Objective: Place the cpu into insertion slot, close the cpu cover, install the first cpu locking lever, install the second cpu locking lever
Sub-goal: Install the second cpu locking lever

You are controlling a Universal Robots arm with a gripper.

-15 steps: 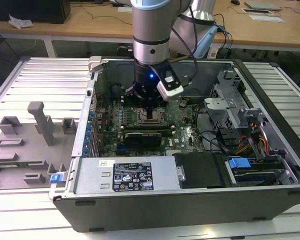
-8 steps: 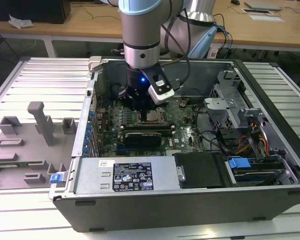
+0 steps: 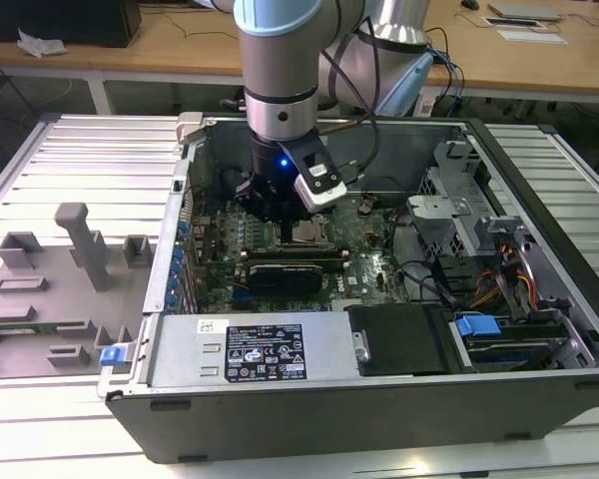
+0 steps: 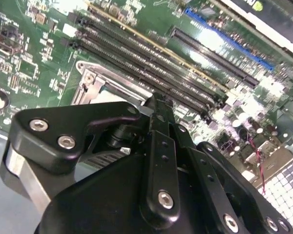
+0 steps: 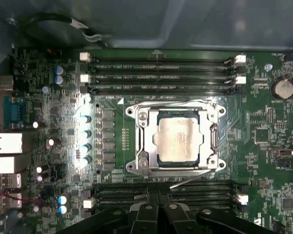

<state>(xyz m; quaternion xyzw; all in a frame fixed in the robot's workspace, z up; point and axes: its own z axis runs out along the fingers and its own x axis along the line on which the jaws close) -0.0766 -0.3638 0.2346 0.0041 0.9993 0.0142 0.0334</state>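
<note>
While poised low inside the open computer case (image 3: 309,419), looks clenched on nothing, as far as the first wrist view allows: gripper (image 5: 158,210) with its black fingers (image 5: 146,214) side by side and hardly a gap between them. Hangs over the green motherboard (image 5: 263,146), close above it in the exterior view (image 3: 272,205).

Just ahead of the gripper, apart from it: insertion slot (image 5: 211,141), with the cpu (image 5: 178,139) lying flat and square in its middle, pale metal top facing up. Over it, down and level, the cpu cover (image 5: 146,139), a silvery frame around the chip's edges. Between gripper and slot, a thin silvery lever (image 5: 190,181) slanting away from the frame's near edge, seemingly not tucked in.

Beyond the slot, farther from the gripper, long black memory slots (image 5: 161,73); more of them right under the fingertips. In the second wrist view, gripper (image 4: 158,105) seen from behind, with a corner of the cover (image 4: 95,83) showing past it.

Well away from the gripper, towards the exterior view's left, grey fixture blocks (image 3: 85,244) on the ribbed metal bench (image 3: 80,150).
</note>
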